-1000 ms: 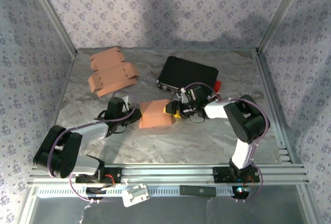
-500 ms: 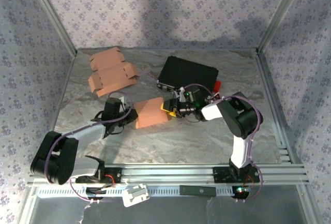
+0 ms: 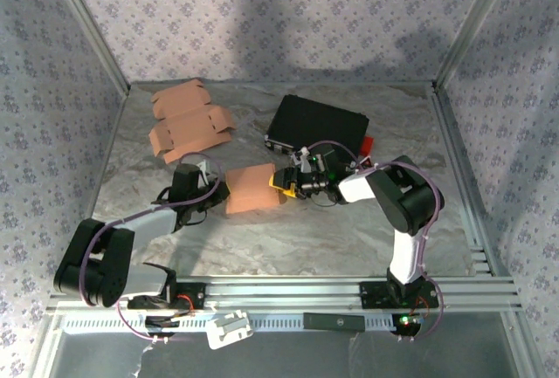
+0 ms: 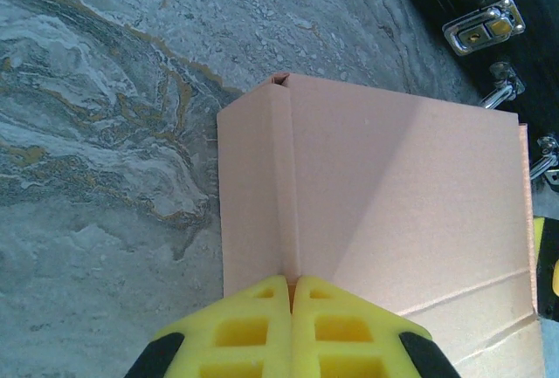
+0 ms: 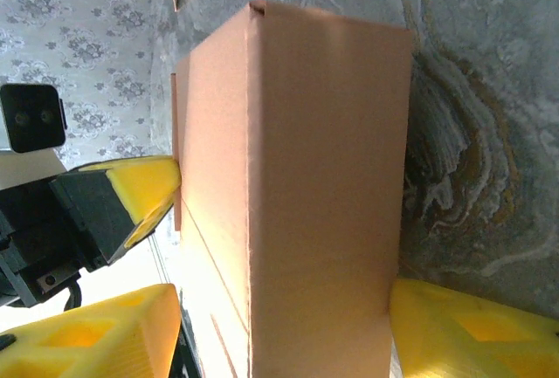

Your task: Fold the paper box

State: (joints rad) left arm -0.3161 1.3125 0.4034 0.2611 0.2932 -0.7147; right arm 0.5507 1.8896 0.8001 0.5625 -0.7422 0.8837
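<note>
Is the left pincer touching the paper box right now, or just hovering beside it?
Touching. In the left wrist view the left pincer is shut, and its yellow fingertips touch the edge fold of the paper box with no gap.

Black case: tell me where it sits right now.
In the top view the black case lies right of centre toward the far wall, just behind the right tool and the paper box.

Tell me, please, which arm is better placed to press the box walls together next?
Probably the right. The right gripper has the paper box between its fingers, one on each side, so it can squeeze. The left gripper is shut, with its tips merely touching the box's edge fold.
</note>
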